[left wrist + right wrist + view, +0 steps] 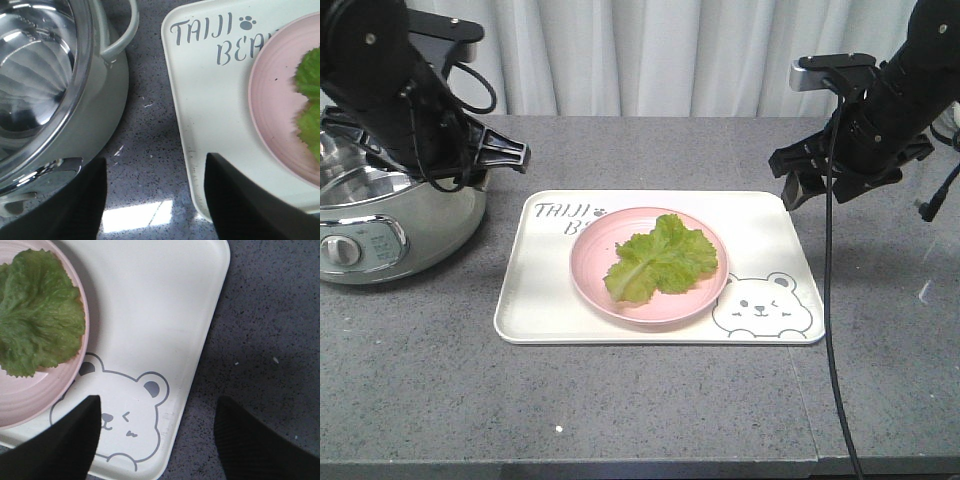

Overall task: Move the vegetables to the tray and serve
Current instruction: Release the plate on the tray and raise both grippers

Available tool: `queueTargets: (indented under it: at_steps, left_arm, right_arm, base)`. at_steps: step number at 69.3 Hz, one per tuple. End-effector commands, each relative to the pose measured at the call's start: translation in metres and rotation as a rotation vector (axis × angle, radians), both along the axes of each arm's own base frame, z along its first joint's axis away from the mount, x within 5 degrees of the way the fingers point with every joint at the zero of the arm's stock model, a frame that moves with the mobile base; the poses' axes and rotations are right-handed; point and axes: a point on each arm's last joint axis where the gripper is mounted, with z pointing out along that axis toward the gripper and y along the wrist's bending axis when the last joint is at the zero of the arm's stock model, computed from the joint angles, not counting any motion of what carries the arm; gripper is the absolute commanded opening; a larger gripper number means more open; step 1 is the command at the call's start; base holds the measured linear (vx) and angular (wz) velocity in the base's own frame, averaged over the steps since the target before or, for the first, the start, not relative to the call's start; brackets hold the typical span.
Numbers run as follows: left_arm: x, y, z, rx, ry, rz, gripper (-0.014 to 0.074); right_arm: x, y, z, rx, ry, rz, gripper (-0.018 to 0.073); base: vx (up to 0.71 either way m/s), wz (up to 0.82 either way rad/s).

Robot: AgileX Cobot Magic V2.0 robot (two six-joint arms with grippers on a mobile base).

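Now lettuce (660, 258) on plate (592, 255) on tray (535, 300); L fingers (65, 210), R fingers (55, 450) spread.

The place looked like a robot test bench dressed as a kitchen counter. A grey speckled stone-look tabletop (650, 400) ran back to a white pleated curtain (650, 55) along its far edge. At the left edge stood a pale grey-green electric cooking pot (420, 225) with a shiny steel bowl. Mid-table lay a cream rectangular bear-print tray (540, 290) carrying a round pink plate (592, 262). A black jointed robot arm (380, 80) hung above the left edge, a second black arm (890, 110) above the right, trailing a loose black cable (832, 300).
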Motion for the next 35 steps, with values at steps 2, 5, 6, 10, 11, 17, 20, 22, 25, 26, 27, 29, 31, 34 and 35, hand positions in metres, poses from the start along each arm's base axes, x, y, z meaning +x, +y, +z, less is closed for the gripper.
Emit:
queueTargets:
  at_steps: [2,5,6,10,11,17,20,22,25,26,27,29,31,34,35]
  left_arm:
    - [-0.003,0.006,0.022,-0.109,-0.077,0.012,0.0407]
    - [-0.001,0.007,0.02,-0.116,-0.067,0.013,0.0407]
    - [0.0,0.008,0.019,-0.114,-0.066,0.013,0.0407]
    - [0.003,0.006,0.015,-0.108,-0.053,0.013,0.0407]
    - [0.004,0.006,0.013,-0.105,-0.048,0.013,0.0407]
    - [0.009,0.003,0.004,-0.097,-0.02,0.015,0.0407]
    - [0.012,0.001,-0.001,-0.091,-0.002,0.004,0.0407]
    - [0.014,0.0,-0.006,-0.089,0.011,-0.001,0.0407]
    - [0.017,-0.002,-0.01,-0.089,0.025,-0.002,0.0407]
    - [0.018,-0.003,-0.013,-0.088,0.033,-0.002,0.0407]
    - [0.019,-0.003,-0.015,-0.088,0.038,-0.002,0.0407]
    - [0.021,-0.005,-0.018,-0.089,0.049,-0.003,0.0407]
    - [0.022,-0.006,-0.021,-0.091,0.057,-0.004,0.0407]
    - [0.025,-0.007,-0.027,-0.087,0.073,-0.01,0.0407]
    - [0.026,-0.008,-0.028,-0.085,0.078,-0.013,0.0407]
  right_arm:
    - [-0.002,-0.008,0.017,0.029,-0.042,-0.046,0.0462]
    - [-0.001,-0.011,0.012,0.041,-0.011,-0.054,0.0462]
    - [0.0,-0.012,0.01,0.049,-0.001,-0.058,0.0462]
    - [0.002,-0.016,0.004,0.058,0.031,-0.063,0.0462]
    - [0.003,-0.017,0.003,0.058,0.033,-0.065,0.0462]
    - [0.007,-0.018,-0.007,0.062,0.065,-0.069,0.0462]
    - [0.008,-0.019,-0.01,0.054,0.074,-0.063,0.0462]
    - [0.009,-0.019,-0.012,0.05,0.077,-0.063,0.0462]
    - [0.011,-0.019,-0.014,0.048,0.078,-0.064,0.0462]
    - [0.012,-0.019,-0.015,0.049,0.078,-0.065,0.0462]
    - [0.012,-0.019,-0.016,0.049,0.08,-0.065,0.0462]
    - [0.014,-0.018,-0.019,0.049,0.086,-0.065,0.0462]
    - [0.015,-0.018,-0.021,0.047,0.092,-0.066,0.0462]
    - [0.017,-0.019,-0.026,0.042,0.107,-0.065,0.0462]
    - [0.017,-0.019,-0.028,0.041,0.114,-0.065,0.0462]
  base:
    - [0.0,0.0]
    - [0.0,0.0]
    - [0.0,0.0]
    - [0.0,0.0]
    - [0.0,0.0]
    - [0.0,0.0]
    - [0.0,0.0]
    - [0.0,0.0]
    - [0.0,0.0]
    - [0.0,0.0]
    - [0.0,0.0]
    - [0.0,0.0]
    - [0.0,0.0]
    - [0.0,0.0]
    - [0.0,0.0]
